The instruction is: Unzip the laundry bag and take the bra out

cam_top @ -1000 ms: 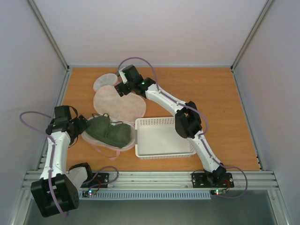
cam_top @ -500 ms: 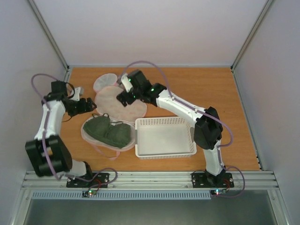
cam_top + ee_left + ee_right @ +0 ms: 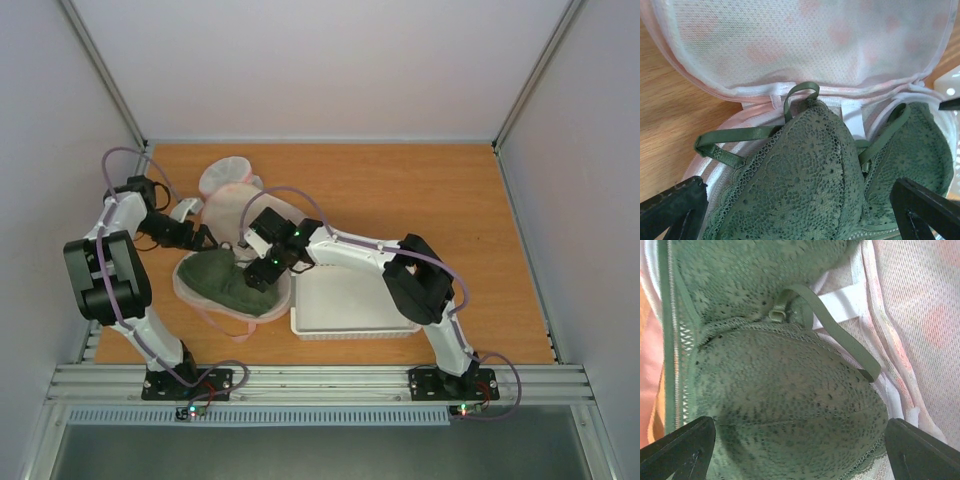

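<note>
Now | bra [image 3: 215,282] cups-up in laundry bag [image 3: 232,207], long axis left-right | left gripper [image 3: 203,238], right gripper [image 3: 260,276] both released

1. The laundry bag [image 3: 232,212] lies unzipped on the left half of the tabletop [image 3: 450,200]. Its cream, pink-dotted lid is folded back, showing the white mesh lining, and its lower shell is towards the front edge.
2. The bra [image 3: 218,282], dark olive lace, rests cups-up in that lower shell with its thin straps looping loose. Its right cup seems partly hidden.
</note>
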